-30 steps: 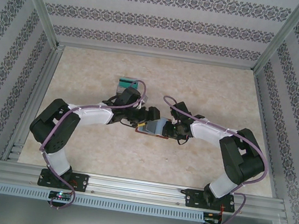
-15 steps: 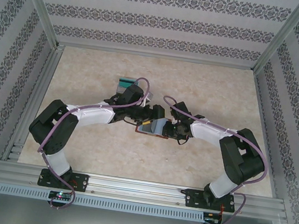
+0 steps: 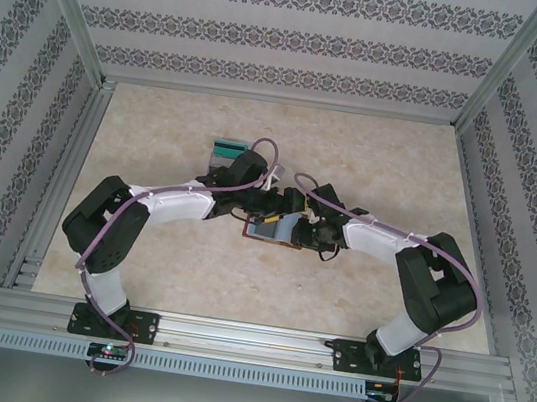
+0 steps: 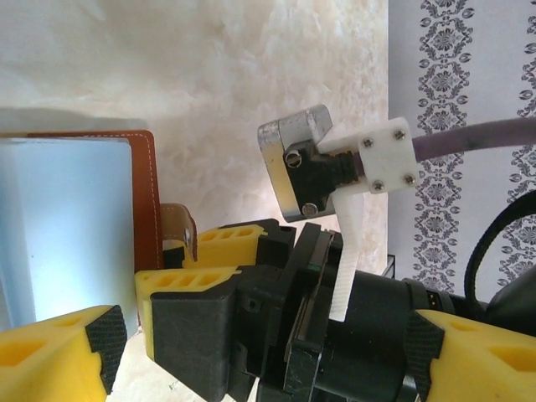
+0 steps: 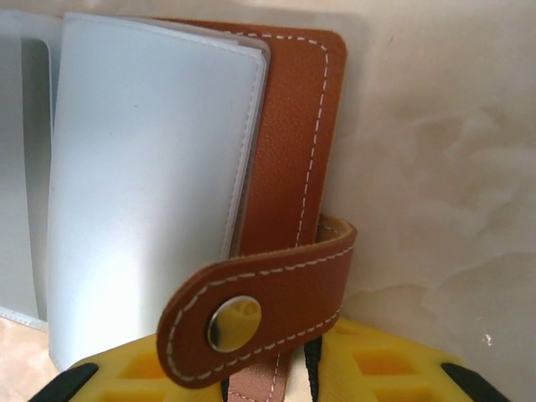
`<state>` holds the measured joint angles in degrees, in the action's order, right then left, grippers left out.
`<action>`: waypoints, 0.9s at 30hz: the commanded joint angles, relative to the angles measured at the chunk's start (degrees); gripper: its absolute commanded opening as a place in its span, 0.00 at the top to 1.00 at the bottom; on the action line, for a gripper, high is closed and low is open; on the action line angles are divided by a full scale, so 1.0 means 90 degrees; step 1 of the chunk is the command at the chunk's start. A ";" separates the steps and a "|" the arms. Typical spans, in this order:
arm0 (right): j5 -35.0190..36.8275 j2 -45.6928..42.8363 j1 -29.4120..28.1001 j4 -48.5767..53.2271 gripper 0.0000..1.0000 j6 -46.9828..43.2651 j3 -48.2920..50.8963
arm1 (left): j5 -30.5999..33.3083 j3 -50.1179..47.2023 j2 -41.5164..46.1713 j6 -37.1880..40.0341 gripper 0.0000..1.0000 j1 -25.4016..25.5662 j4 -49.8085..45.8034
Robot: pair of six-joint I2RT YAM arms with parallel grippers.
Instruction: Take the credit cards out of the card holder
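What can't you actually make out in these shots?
- Inside the card holder: right wrist view, frosted sleeves hide the contents.
- Rest of the holder: same view, cut off at the left edge.
- Teal-topped box: top view, left arm covers most of it.

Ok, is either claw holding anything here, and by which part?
The right claw is part open at the wallet's snap strap, not pinching it. The left claw is open and holds nothing.

Top camera looks down from behind; wrist cameras (close-up) share the card holder [image 5: 293, 126].
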<state>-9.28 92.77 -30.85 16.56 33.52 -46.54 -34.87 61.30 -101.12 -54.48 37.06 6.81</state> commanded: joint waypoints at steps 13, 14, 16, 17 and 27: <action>-0.0180 -0.0215 0.0255 0.0002 0.62 0.0172 0.0319 | 0.1230 -0.0579 0.0581 0.0528 0.12 -0.0406 -0.1414; -0.0236 -0.0158 0.0255 -0.0045 0.63 0.0181 0.0309 | 0.1203 -0.0595 0.0537 0.0518 0.12 -0.0407 -0.1394; -0.0362 -0.0070 0.0259 -0.0160 0.66 0.0220 0.0294 | 0.1156 -0.0595 0.0432 0.0515 0.12 -0.0407 -0.1387; -0.0398 -0.0055 0.0257 -0.0214 0.68 0.0240 0.0298 | 0.1169 -0.0599 0.0407 0.0516 0.12 -0.0407 -0.1374; -0.0531 -0.0015 0.0251 -0.0343 0.86 0.0260 0.0299 | 0.1103 -0.0660 0.0202 0.0530 0.12 -0.0407 -0.1300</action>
<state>-11.79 91.61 -28.27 15.20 35.68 -44.47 -25.17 55.99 -98.10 -50.81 33.67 -3.95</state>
